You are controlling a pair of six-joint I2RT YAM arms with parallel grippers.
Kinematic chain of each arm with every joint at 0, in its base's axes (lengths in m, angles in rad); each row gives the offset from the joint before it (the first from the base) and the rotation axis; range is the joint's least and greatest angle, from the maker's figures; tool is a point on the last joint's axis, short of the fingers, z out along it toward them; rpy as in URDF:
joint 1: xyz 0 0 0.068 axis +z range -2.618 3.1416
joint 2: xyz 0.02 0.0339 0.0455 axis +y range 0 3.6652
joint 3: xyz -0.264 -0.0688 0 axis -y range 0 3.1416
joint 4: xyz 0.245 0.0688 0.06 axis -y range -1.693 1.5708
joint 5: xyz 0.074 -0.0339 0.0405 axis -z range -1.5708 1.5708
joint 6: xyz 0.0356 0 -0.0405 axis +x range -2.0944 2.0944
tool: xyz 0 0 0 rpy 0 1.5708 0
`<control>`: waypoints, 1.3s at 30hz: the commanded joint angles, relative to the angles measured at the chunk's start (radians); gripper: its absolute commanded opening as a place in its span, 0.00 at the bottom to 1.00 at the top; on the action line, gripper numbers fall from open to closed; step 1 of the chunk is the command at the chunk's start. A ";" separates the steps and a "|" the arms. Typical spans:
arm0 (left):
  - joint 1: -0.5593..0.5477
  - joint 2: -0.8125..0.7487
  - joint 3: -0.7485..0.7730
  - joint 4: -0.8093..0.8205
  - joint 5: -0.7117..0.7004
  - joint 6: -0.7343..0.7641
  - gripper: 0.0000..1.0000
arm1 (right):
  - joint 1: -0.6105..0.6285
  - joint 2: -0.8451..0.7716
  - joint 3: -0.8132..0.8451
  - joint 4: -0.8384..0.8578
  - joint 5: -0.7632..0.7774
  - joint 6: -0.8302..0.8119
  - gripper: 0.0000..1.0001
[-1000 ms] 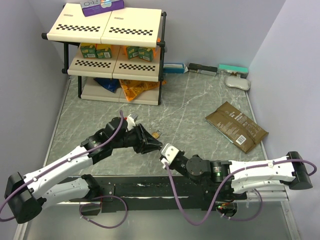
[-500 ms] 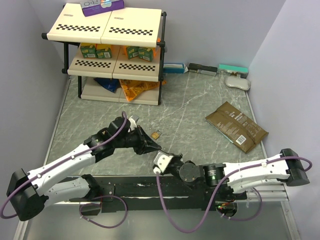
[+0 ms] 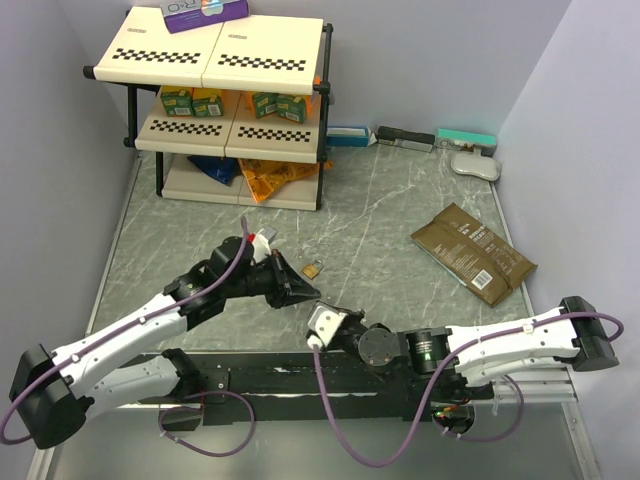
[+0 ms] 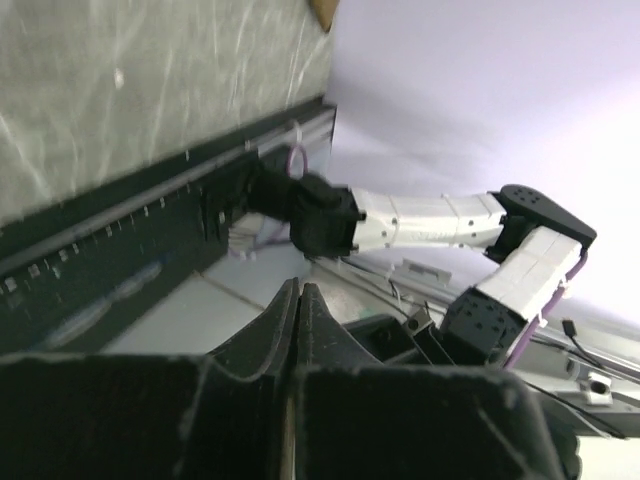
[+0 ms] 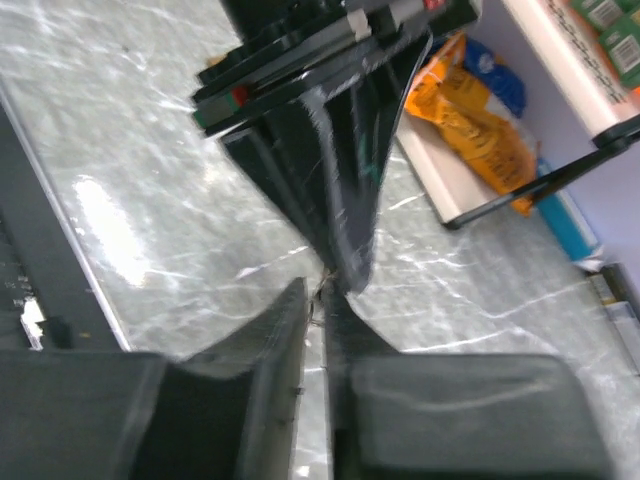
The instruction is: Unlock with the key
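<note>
The left end effector [image 4: 298, 292] has its fingers pressed flat together, and its tips meet the right end effector [image 5: 320, 300] well above the counter [image 3: 400, 210]. This looks like a tip-to-tip handover. The right fingers are closed to a slit around a thin dark sliver, which I take to be the key [image 5: 319, 293]. The small brass padlock [image 3: 312, 269] lies free just beyond them, near enough to reach. The counter's near edge is close behind, so open room lies ahead, towards the shelf rack [image 3: 225, 110] and brown packet [image 3: 472, 252]
</note>
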 commanded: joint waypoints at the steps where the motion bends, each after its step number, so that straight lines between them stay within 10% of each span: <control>1: 0.032 -0.048 -0.032 0.190 -0.092 0.051 0.01 | 0.014 -0.041 0.031 -0.065 -0.014 0.087 0.26; 15: 0.067 -0.081 -0.121 0.379 -0.180 0.210 0.01 | -0.050 -0.155 0.001 -0.176 -0.067 0.313 0.60; 25: 0.067 -0.181 -0.121 0.446 0.032 0.683 0.01 | -0.493 -0.462 -0.101 -0.134 -0.716 0.656 0.70; 33: 0.068 -0.215 -0.136 0.489 0.231 0.778 0.01 | -0.682 -0.390 -0.141 0.166 -1.223 0.890 0.65; 39: 0.068 -0.209 -0.156 0.540 0.314 0.766 0.01 | -0.711 -0.325 -0.158 0.322 -1.297 0.970 0.56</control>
